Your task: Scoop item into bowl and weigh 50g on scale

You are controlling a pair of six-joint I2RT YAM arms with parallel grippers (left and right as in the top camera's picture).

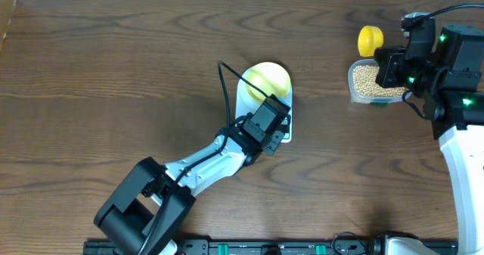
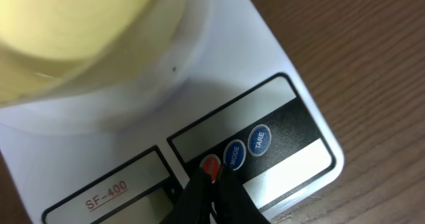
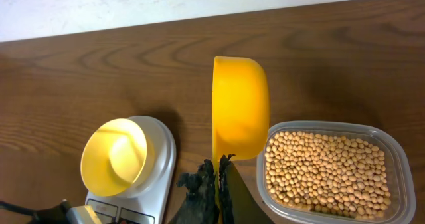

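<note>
Right gripper (image 3: pixel 219 169) clamps yellow measuring scoop (image 3: pixel 240 108), just beside soybeans (image 3: pixel 325 167) in clear container (image 3: pixel 402 174), on side toward scale (image 3: pixel 164 159); right arm nearer. Pale yellow bowl (image 3: pixel 119 154) empty on scale. Left gripper (image 2: pixel 212 184) closed, tips on red button (image 2: pixel 210 163).

We see a pale yellow bowl (image 1: pixel 268 79), white scale (image 2: pixel 272 51), tan beans (image 3: pixel 325 167), brighter yellow scoop (image 3: pixel 240 104); one button (image 2: pixel 210 164) seems red.

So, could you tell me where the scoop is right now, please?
Overhead, the scoop is far right, held by the right gripper beside the bean container, well right of the scale.
</note>
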